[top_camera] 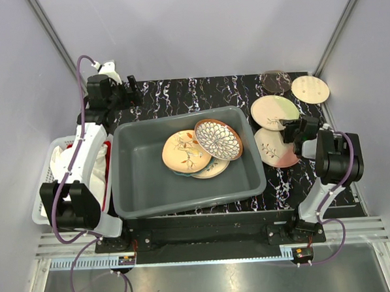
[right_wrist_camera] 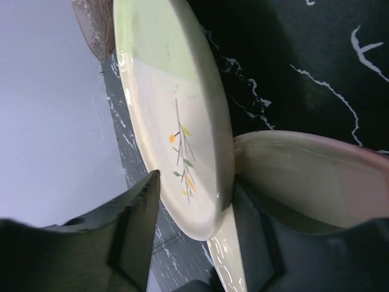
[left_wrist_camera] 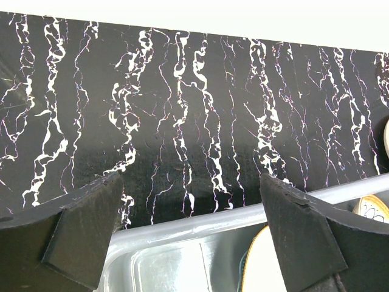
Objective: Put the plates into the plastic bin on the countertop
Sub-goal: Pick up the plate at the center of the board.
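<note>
**Plates split between the plastic bin [top_camera: 144,178] and the countertop [top_camera: 199,93]**

From above, you see the bin standing mid-countertop. In it lie a peach plate [top_camera: 184,152] with leaf sprigs and a dark patterned plate [top_camera: 218,139] overlapping the peach one's right side. A cream plate [top_camera: 214,169] lies partly under both.

To the bin's right, four more plates lie on the bare countertop. A cream-and-green plate [top_camera: 271,110] and a cream-and-pink plate [top_camera: 274,150] have their rims meeting. A plain pale plate [top_camera: 310,89] and a dark see-through plate [top_camera: 275,81] sit near the far edge.

Your right gripper [top_camera: 290,126] sits over the spot where the green and pink plates meet, but the overhead view hides how its fingers stand. The right wrist camera shows them. One of the fingers [right_wrist_camera: 137,231] is on each side of the green plate's rim, which fills the gap between them, and the pink plate's rim is just beside. You cannot tell whether they are clamped on it or only bracketing it.

Your left gripper [top_camera: 132,90] hangs at the bin's far left corner. Only its wrist camera shows the jaws, which are spread wide with nothing between them, above veined countertop and the bin's rim.

A white mesh basket [top_camera: 45,186] holding cloth [top_camera: 100,176] sits left of the bin.
</note>
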{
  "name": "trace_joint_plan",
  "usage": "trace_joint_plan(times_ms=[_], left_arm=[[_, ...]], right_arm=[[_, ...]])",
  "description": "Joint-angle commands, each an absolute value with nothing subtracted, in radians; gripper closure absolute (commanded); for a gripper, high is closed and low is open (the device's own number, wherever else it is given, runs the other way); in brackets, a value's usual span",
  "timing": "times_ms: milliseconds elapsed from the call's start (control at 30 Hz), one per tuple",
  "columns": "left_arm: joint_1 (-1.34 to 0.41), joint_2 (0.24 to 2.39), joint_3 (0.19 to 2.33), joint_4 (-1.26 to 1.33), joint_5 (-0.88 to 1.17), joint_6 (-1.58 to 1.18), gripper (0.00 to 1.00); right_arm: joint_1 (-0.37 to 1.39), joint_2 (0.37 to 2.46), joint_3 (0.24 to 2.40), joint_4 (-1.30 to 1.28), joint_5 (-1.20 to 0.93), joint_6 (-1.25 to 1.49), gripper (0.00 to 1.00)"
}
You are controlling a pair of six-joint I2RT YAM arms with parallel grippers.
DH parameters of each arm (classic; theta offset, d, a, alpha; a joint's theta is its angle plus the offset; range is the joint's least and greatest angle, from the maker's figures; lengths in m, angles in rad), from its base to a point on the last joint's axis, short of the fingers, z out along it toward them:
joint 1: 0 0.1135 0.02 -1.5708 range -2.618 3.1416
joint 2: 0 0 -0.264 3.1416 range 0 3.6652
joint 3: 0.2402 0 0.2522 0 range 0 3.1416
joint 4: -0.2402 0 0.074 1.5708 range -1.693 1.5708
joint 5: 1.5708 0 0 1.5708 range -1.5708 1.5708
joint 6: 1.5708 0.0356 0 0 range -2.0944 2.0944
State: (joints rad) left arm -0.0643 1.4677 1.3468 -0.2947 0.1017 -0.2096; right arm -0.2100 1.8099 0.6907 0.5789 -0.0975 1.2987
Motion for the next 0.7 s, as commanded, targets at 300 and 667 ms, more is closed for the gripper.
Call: trace_joint_plan(times_ms=[300,667], left_arm=[[-0.058,1.442,1.376,-0.261,0.103,-0.192,0.01],[-0.06,1.437,1.37,-0.255,0.107,-0.195,0.01]], right_arm=[[-0.198,1.83,0.686,0.506,-0.081,1.258,0.97],[-0.198,1.519,0.687,0.327,-0.087,1.233,1.0]])
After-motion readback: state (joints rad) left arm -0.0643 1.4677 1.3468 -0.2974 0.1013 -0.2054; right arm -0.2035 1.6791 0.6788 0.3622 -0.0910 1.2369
